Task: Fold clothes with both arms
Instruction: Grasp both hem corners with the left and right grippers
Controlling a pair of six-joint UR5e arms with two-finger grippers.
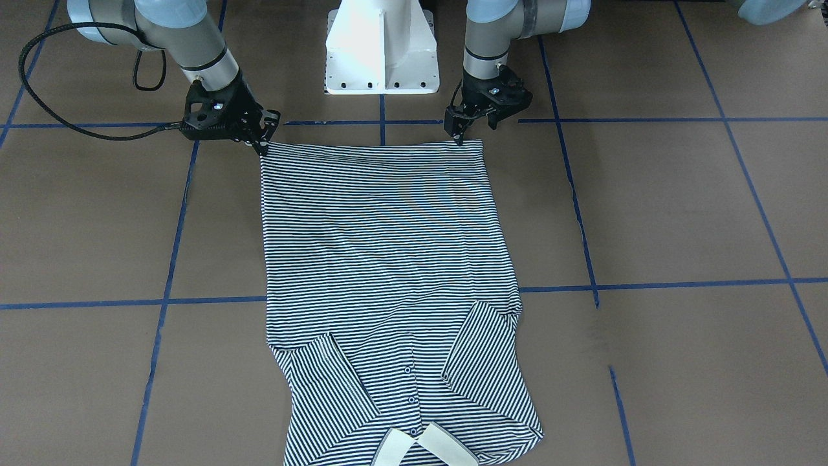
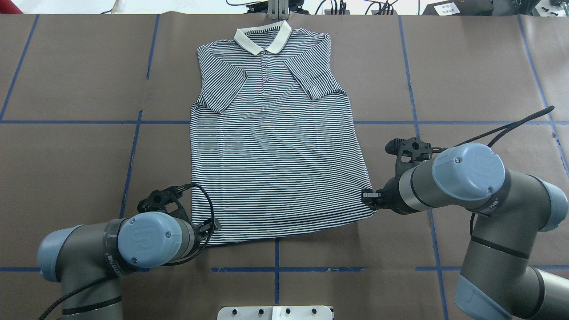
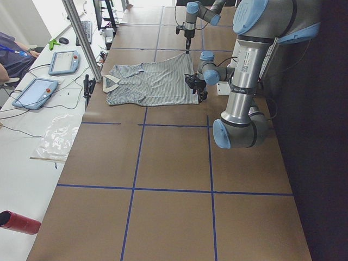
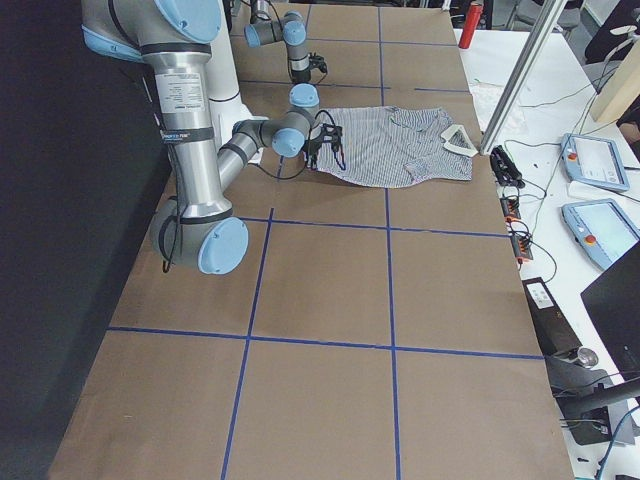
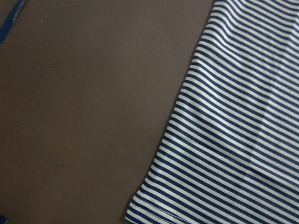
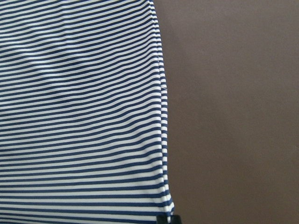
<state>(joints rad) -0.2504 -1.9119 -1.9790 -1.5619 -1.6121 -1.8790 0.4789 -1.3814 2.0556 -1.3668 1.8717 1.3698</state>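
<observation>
The striped polo shirt [image 1: 388, 259] lies flat on the brown table, sleeves folded inward, cream collar [image 2: 263, 38] at the far edge from the robot. My left gripper [image 1: 460, 134] sits at one corner of the near hem and is open; it also shows in the overhead view [image 2: 214, 226]. My right gripper [image 1: 262, 145] sits at the other hem corner [image 2: 368, 198] and looks shut on it. The left wrist view shows the shirt's side edge and hem corner [image 5: 233, 116]. The right wrist view shows the shirt's edge [image 6: 79, 116] with a dark fingertip at the bottom.
The white pedestal base [image 1: 381, 48] stands just behind the hem. Blue tape lines [image 1: 647, 285] grid the table. A black cable [image 1: 39, 97] loops from the right arm. Tablets [image 3: 35, 92], a metal post [image 3: 81, 38] and a red cylinder [image 3: 19, 222] sit on the operators' side.
</observation>
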